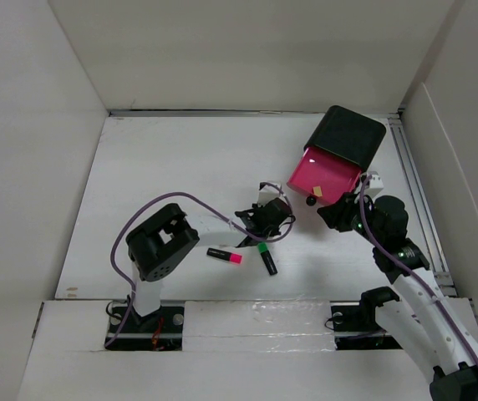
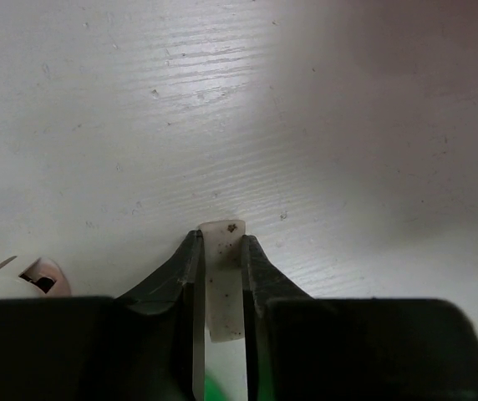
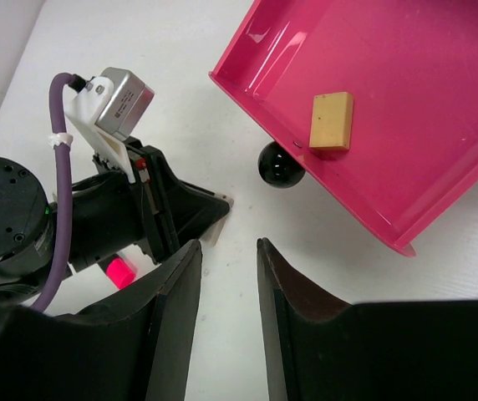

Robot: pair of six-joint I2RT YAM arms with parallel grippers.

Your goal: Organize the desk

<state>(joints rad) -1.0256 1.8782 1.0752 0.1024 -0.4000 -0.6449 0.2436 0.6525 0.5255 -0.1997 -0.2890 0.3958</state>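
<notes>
Slab [image 2: 223,292], flat, white, speckled, pinched by left gripper [image 2: 222,242].

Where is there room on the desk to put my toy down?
The far-left part of the desk, between the left wall and the left arm, is bare. So is the back strip left of the black box. The middle is crowded: pink highlighter, green highlighter, pink drawer, right gripper, left gripper pinching a white piece.

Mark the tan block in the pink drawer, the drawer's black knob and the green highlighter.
tan block [image 3: 332,122], right wrist view, centre of its top face
black knob [image 3: 280,164], right wrist view, middle of the ball
green highlighter [image 1: 267,259], top external view, on its dark barrel
</notes>
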